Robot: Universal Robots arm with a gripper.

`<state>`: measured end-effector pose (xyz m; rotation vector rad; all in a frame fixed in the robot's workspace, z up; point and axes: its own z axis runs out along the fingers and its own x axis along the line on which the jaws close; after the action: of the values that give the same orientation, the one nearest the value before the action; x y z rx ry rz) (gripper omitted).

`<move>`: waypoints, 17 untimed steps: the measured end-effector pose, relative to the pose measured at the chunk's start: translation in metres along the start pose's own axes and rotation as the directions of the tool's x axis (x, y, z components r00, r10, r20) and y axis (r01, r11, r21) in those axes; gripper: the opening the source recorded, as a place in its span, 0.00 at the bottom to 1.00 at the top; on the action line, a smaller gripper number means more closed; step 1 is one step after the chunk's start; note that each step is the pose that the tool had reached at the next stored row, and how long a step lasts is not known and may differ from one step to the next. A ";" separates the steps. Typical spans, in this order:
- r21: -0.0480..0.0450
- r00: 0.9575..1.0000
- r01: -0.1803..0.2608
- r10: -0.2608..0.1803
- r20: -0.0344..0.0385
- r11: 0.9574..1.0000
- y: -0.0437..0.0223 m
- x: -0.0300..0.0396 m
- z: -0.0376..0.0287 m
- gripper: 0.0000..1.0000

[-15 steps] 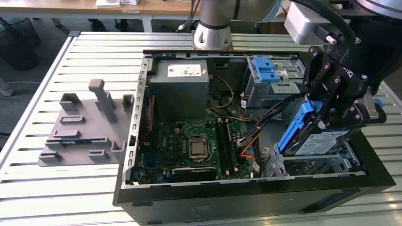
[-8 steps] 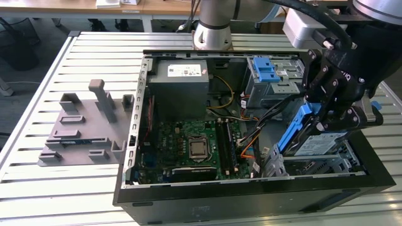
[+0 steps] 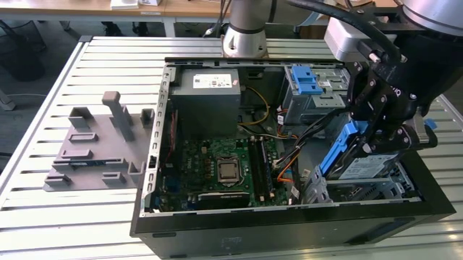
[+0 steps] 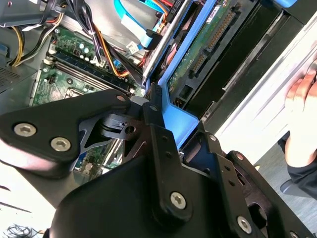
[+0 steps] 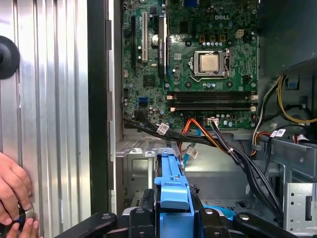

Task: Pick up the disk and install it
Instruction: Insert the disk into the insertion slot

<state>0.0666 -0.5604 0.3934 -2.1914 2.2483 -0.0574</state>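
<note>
ribbed metal table [image 3: 51, 216] | grey floor [image 3: 21, 116] | wooden desk [image 3: 72, 10] behind | bright light

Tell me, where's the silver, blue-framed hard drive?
At the exterior view's right, the silver blue-framed disk sits tilted in the black claw, over the grey metal drive cage.

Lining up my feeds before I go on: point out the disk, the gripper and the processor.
the disk [image 3: 367, 167], exterior view, on its labelled face.
the gripper [image 5: 173, 220], first wrist view, midway between its fingertips.
the processor [image 5: 210, 62], first wrist view, on its metal lid.
</note>
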 end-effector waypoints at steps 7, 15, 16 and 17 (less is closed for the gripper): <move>0.000 1.000 0.000 0.000 0.000 1.000 0.0000 -0.0001 0.0043 0.36; 0.000 1.000 0.000 0.000 0.000 1.000 -0.0001 -0.0002 0.0088 0.36; 0.000 1.000 0.000 0.000 0.000 1.000 -0.0001 -0.0002 0.0094 0.36; 0.000 1.000 0.000 0.000 0.000 1.000 -0.0001 -0.0003 0.0100 0.36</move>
<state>0.0670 -0.5603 0.3834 -2.1915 2.2484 -0.0574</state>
